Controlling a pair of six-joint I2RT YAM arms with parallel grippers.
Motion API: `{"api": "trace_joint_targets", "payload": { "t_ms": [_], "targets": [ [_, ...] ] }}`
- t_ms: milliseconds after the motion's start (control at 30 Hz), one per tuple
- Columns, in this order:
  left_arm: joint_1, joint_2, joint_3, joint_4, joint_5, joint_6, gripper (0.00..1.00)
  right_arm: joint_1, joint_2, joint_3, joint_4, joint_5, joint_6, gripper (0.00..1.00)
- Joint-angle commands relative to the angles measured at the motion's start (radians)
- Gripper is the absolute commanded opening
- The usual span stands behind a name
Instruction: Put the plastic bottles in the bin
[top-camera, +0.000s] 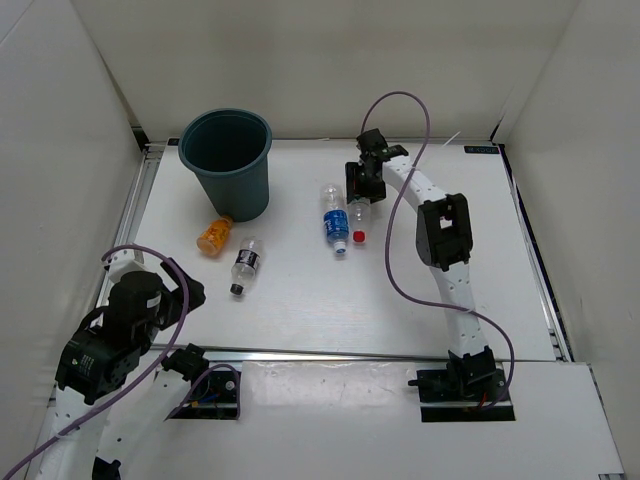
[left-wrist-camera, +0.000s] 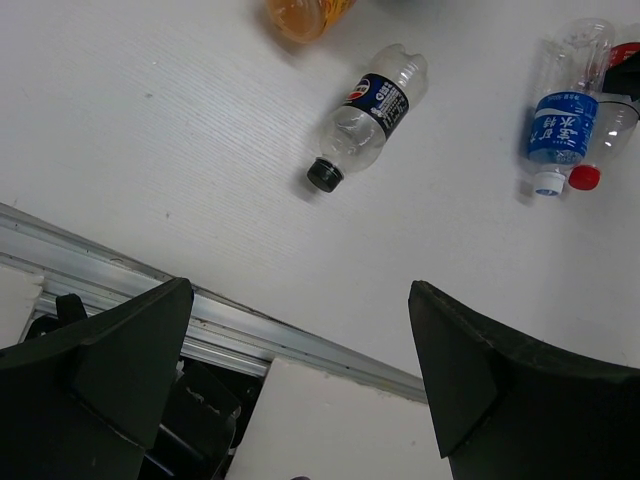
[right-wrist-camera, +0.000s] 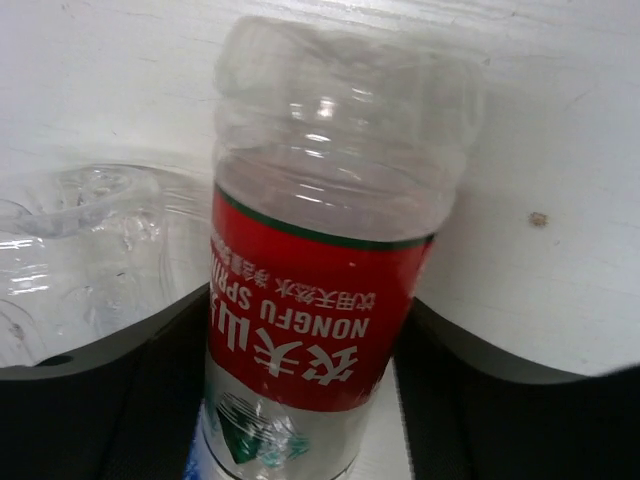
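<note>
A white worktop (top-camera: 300, 320) seen from above, with two robot arms at its near edge. The right arm reaches out to the middle of the far half, and the right end effector (top-camera: 365, 190) is down over the red-labelled bottle (right-wrist-camera: 300, 330). This bottle lies on its side, its long axis running from far edge to near edge, red cap pointing to the near edge. The fingers straddle it across that axis, one against each side of the red label with no gap to be seen, so the end effector appears to be grasping the bottle, which rests on the worktop. The blue-labelled bottle (top-camera: 336, 226) lies just beside it on the left, roughly parallel. The bin (top-camera: 228, 160) stands upright near the far left corner, well to the left of the held bottle. The left end effector (left-wrist-camera: 300, 290) hangs released, fingers spread wide, near the near left corner; the dark-labelled bottle (left-wrist-camera: 366, 118) and orange bottle (top-camera: 214, 236) lie closer to it
</note>
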Motion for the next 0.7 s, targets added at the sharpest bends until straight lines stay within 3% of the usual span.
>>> {"api": "trace_joint_targets", "payload": {
  "t_ms": [0, 100, 133, 200, 400, 467, 667],
  "targets": [
    [-0.004, 0.008, 0.016, -0.079, -0.018, -0.004, 1.00, -0.001, 0.001, -0.011, 0.024, 0.019, -0.009, 0.65],
    [-0.004, 0.008, 0.016, -0.079, -0.018, -0.004, 1.00, -0.001, -0.034, -0.052, 0.024, 0.074, 0.004, 0.49],
    [-0.004, 0.008, 0.016, -0.079, -0.018, -0.004, 1.00, -0.001, -0.062, -0.052, 0.024, 0.092, 0.014, 0.39],
    [-0.004, 0.008, 0.016, -0.079, -0.018, -0.004, 1.00, -0.010, -0.099, -0.063, 0.024, 0.122, 0.036, 0.33],
    [-0.004, 0.008, 0.016, -0.079, -0.018, -0.004, 1.00, -0.041, -0.295, -0.084, 0.053, 0.048, 0.106, 0.24],
    [-0.004, 0.008, 0.016, -0.079, -0.018, -0.004, 1.00, -0.041, -0.367, -0.075, 0.073, -0.053, 0.097, 0.23],
    [-0.004, 0.018, 0.016, -0.079, -0.018, -0.004, 1.00, 0.083, -0.487, -0.012, 0.196, -0.153, 0.030, 0.22]
  ]
}}
